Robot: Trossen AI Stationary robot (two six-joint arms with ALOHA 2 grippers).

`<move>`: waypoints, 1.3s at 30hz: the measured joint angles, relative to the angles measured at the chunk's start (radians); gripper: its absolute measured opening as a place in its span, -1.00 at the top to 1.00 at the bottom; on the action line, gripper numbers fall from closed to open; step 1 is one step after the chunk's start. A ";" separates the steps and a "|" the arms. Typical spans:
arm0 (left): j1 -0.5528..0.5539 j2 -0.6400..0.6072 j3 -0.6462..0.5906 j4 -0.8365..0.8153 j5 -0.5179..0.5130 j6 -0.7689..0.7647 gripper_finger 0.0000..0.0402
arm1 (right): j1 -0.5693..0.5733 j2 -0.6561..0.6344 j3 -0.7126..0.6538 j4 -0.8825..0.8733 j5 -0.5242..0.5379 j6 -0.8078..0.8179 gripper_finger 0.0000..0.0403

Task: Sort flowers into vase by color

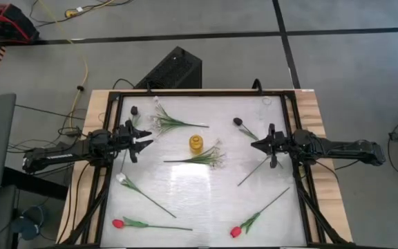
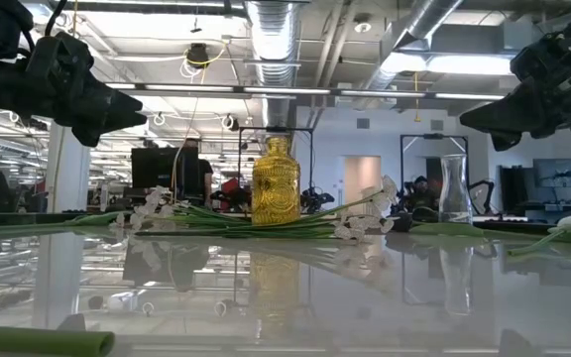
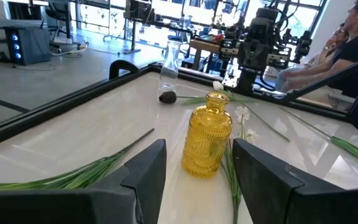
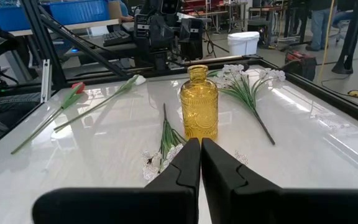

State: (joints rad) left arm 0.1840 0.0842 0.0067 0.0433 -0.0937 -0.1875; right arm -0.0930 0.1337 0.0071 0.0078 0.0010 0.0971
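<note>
both arms hover, nothing picked yet
left gripper (image 1: 146,139) spread wide, right gripper (image 1: 256,145) pinched empty – flowers (image 1: 202,157) lie scattered round centre-frame yellow vase (image 1: 196,144); go low, grab mid-stem.

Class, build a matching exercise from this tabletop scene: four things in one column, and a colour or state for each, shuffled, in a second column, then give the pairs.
Column 1
1. vase in the table's middle
2. bottle near the far right corner
3. left end effector
4. right end effector

Column 2
A. fingers closed together, holding nothing
B. yellow glass, standing upright
C. fingers spread apart, holding nothing
D. clear glass, standing upright

Pairs: 1-B, 2-D, 3-C, 4-A
</note>
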 joint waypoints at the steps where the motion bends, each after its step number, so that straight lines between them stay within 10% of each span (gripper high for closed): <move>1: 0.000 0.000 0.000 0.000 0.000 0.000 0.14 | 0.000 0.000 0.000 0.000 0.000 0.000 0.78; 21: 0.000 0.000 0.000 0.046 -0.087 -0.031 0.14 | 0.000 0.000 0.000 0.027 -0.001 0.007 0.78; 31: 0.000 0.001 0.000 0.071 -0.271 -0.109 0.14 | -0.017 0.041 0.076 0.110 0.057 0.331 0.78; 39: 0.000 0.001 0.000 0.239 -0.041 0.054 0.14 | 0.007 0.273 0.214 0.095 0.042 0.381 0.78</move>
State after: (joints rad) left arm 0.1841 0.0849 0.0067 0.2824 -0.1350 -0.1335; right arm -0.0858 0.4067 0.2214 0.1032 0.0433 0.4782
